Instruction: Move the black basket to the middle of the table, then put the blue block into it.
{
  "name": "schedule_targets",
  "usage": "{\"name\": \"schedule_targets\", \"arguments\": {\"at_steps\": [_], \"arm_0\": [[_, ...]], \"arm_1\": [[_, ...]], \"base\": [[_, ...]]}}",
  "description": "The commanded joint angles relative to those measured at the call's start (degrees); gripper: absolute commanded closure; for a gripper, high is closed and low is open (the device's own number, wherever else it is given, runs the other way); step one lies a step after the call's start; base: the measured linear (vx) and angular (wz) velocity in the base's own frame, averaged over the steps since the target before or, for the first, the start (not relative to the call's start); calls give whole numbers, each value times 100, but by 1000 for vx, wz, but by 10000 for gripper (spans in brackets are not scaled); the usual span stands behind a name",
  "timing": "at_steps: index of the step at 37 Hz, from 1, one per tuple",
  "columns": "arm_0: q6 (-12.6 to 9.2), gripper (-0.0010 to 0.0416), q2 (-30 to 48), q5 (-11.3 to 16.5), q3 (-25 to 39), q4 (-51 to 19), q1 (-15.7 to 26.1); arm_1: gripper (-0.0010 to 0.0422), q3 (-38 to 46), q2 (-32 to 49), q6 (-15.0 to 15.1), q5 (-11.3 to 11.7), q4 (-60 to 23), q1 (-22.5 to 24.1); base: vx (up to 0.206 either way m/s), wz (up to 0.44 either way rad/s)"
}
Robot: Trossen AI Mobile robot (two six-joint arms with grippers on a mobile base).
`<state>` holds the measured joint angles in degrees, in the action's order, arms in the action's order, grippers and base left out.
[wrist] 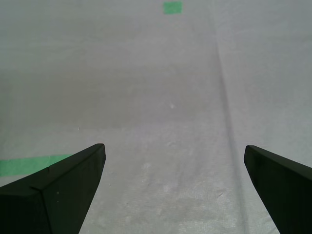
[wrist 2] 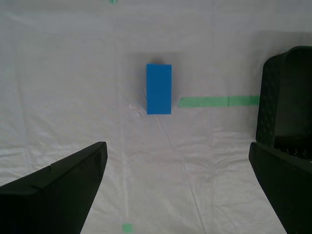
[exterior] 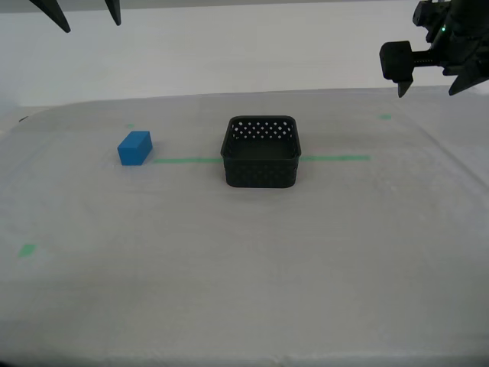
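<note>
1. Already the perforated square black plastic basket [exterior: 260, 151] sits mid-table [exterior: 244, 290] on the green tape line [exterior: 335, 158].
2. Next: the small bright-blue rectangular block [wrist 2: 159, 88], still on the tape line toward the table's end at the exterior view's left, under my second gripper [wrist 2: 178, 187]; jaws spread, empty.
3. My first gripper [wrist: 173, 187] gapes over bare tabletop.

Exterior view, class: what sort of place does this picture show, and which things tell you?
Probably a robot test bench or lab. A pale table carries green tape marks, only a blue block and a black basket sit on it, and a robot hand hangs above.
</note>
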<state>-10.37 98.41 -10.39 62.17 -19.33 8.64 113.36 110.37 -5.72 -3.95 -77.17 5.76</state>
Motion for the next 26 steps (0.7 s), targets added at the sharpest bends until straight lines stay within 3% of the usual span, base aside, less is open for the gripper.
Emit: {"name": "schedule_targets", "arguments": {"at_steps": [1, 16, 26], "arm_0": [[-9, 7, -2, -13, 2, 4, -2], [-9, 7, -2, -13, 2, 4, -2], [-7, 7, -2, -13, 2, 24, -2]], "arm_1": [[11, 0, 2, 11, 4, 42, 2], [10, -20, 7, 11, 9, 247, 4], [10, -35, 461, 136, -37, 374, 48]], "base": [[0, 0], [0, 0], [0, 0]]}}
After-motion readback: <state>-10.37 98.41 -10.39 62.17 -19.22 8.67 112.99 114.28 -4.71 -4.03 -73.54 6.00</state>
